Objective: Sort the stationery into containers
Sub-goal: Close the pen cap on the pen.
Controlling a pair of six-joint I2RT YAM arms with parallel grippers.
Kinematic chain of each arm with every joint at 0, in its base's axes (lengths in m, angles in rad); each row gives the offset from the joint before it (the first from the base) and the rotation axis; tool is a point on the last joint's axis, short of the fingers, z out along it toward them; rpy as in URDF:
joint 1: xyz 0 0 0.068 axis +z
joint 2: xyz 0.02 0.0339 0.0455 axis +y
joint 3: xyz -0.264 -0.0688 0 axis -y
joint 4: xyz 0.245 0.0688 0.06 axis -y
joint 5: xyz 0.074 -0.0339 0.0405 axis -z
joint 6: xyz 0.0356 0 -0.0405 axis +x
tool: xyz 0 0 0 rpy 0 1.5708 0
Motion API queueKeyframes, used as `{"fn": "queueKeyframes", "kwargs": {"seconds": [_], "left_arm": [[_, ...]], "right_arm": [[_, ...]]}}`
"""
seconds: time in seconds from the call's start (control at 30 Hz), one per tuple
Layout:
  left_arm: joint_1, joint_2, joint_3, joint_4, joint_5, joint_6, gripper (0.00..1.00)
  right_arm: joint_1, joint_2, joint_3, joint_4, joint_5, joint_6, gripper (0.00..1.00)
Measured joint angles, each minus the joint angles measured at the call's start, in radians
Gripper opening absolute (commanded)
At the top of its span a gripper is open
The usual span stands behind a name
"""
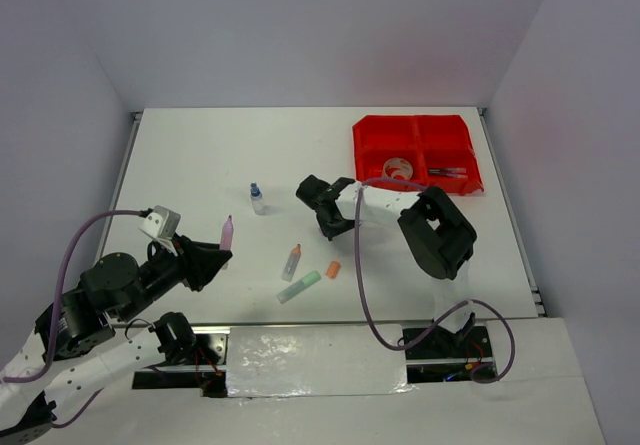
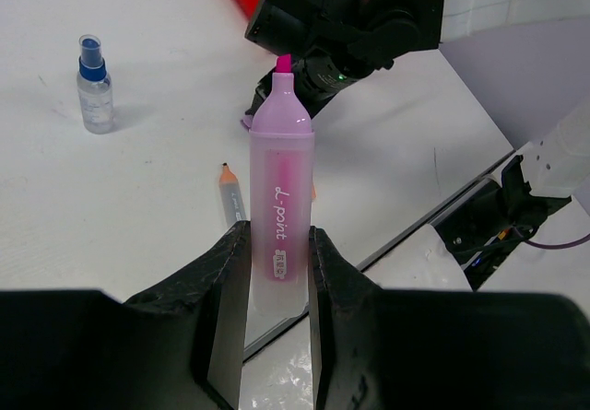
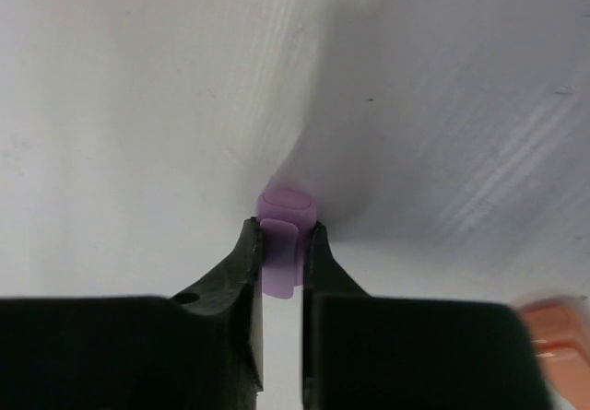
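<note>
We see our left tool clenched on the uncapped pink highlighter, which it holds tip-up above the near left part of the bench. Our right tool grips a small purple piece on the bench near its middle, well apart from the red containers in the far right corner.

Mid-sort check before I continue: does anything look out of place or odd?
The pink highlighter in the left gripper is uncapped, tip bare. The right gripper pinches a small purple cap on the table; an orange piece lies loose nearby.
</note>
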Motion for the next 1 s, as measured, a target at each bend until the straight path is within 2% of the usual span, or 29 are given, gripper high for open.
{"fn": "queueKeyframes", "kwargs": {"seconds": [0.13, 0.23, 0.4, 0.53, 0.6, 0.8, 1.0], "left_arm": [[0.000, 0.000, 0.000, 0.000, 0.000, 0.000, 0.00], [0.000, 0.003, 0.000, 0.000, -0.001, 0.000, 0.00], [0.000, 0.035, 0.000, 0.000, -0.002, -0.001, 0.00], [0.000, 0.073, 0.000, 0.000, -0.009, -0.004, 0.00], [0.000, 0.094, 0.000, 0.000, -0.010, -0.006, 0.00], [0.000, 0.174, -0.003, 0.037, 0.018, -0.029, 0.00], [0.001, 0.232, -0.137, 0.359, 0.260, -0.059, 0.00]], "right_arm": [[-0.016, -0.043, -0.088, 0.175, 0.044, 0.006, 0.00], [-0.042, -0.062, -0.137, 0.305, 0.085, -0.067, 0.00], [-0.063, -0.146, -0.161, 0.415, 0.134, -0.310, 0.00], [-0.062, -0.323, -0.193, 0.592, 0.107, -0.602, 0.00], [-0.062, -0.417, -0.245, 0.731, 0.044, -0.756, 0.00], [-0.062, -0.625, -0.418, 1.115, -0.336, -1.186, 0.00], [-0.056, -0.784, -0.472, 1.276, -0.692, -1.419, 0.00]]}}
